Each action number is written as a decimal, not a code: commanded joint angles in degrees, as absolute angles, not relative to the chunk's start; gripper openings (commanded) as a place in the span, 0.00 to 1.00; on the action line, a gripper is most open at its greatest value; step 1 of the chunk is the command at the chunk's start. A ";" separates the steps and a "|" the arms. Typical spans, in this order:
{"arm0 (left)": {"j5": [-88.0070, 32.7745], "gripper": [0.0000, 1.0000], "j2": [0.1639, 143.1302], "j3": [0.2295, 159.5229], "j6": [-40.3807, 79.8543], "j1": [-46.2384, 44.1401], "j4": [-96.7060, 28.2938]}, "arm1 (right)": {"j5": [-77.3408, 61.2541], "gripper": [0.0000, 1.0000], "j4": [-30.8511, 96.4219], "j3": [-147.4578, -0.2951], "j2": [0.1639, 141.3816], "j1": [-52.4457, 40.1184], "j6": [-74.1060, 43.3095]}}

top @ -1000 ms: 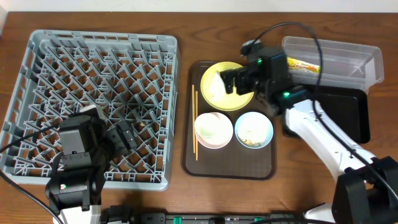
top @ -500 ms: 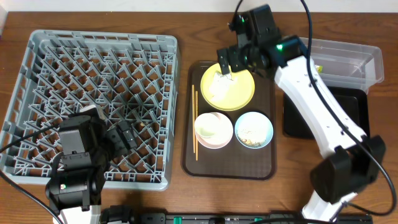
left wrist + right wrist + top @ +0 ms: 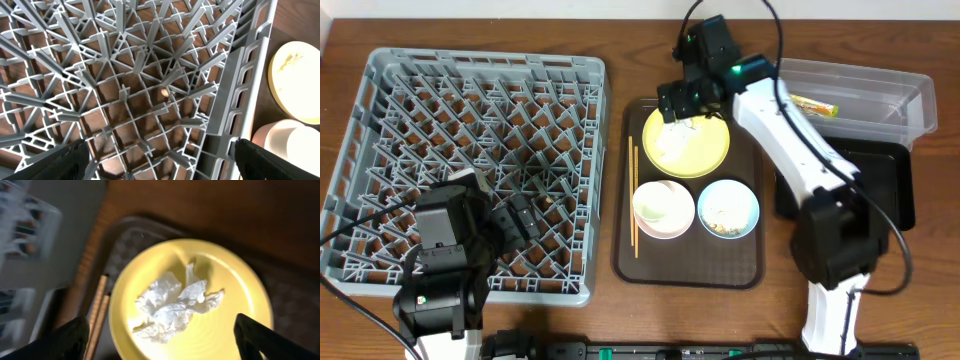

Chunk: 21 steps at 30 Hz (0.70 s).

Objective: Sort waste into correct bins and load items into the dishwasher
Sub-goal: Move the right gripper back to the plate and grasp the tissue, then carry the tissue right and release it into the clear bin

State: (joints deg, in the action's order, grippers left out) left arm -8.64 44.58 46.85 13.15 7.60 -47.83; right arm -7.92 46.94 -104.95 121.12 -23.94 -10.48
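rack (image 3: 480,140): takes the left half of the desk, from the left edge to about mid-desk.
brown tray (image 3: 690,260): mid-desk, just right of the rack, long side running back to front.
tub (image 3: 920,100): back right corner, long side along the back edge.
black tray (image 3: 885,190): by the right edge, just in front of the tub. Can't tell if they touch. The right arm (image 3: 790,130) crosses above its left part.
plate (image 3: 710,150): back end of the brown tray.
right gripper (image 3: 161,325): over the plate's back left rim, fingers (image 3: 60,340) spread wide, nothing pinched. Wrist view is blurred and height above the plate is unclear.
left gripper (image 3: 160,147): over the rack's front right area, towards the desk's front edge. Its fingers (image 3: 55,162) are spread apart and hold nothing. Its wrist view shows lattice and pegs below, with the plate and white bowl past the rack's right wall.
white bowl (image 3: 642,205), blue bowl (image 3: 745,200): side by side on the brown tray in front of the plate, white one to the left, rims close together.
chopsticks (image 3: 633,195): a parallel pair along the brown tray's left rim, lying back to front.
tissue (image 3: 172,307): crumpled on the plate, left of its centre, under the gap of the right gripper and clear of both fingers.
wrapper (image 3: 813,103): inside the tub, at its left end.
crumbs (image 3: 725,228): beige bits in the blue bowl, on its front side.
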 commanded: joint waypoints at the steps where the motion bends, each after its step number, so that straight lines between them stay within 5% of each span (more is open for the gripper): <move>1: -8.54 0.95 44.49 47.86 13.21 7.27 -48.10 | -7.92 0.87 47.35 -105.58 125.97 -25.58 -12.23; 4: -8.54 0.95 44.49 47.86 13.21 7.27 -48.42 | -6.85 0.86 47.59 -105.58 129.03 -26.39 -13.39; 8: -8.54 0.95 44.49 47.86 13.21 7.27 -49.06 | -4.71 0.69 47.64 -105.58 130.93 -26.68 -16.36; 17: -8.51 0.95 44.49 47.86 13.21 7.27 -49.23 | -1.21 0.09 51.03 -105.71 124.49 -24.82 -16.71; 21: -8.51 0.95 44.49 47.86 13.21 7.27 -49.23 | 2.94 0.08 52.18 -105.71 116.51 -21.43 -16.71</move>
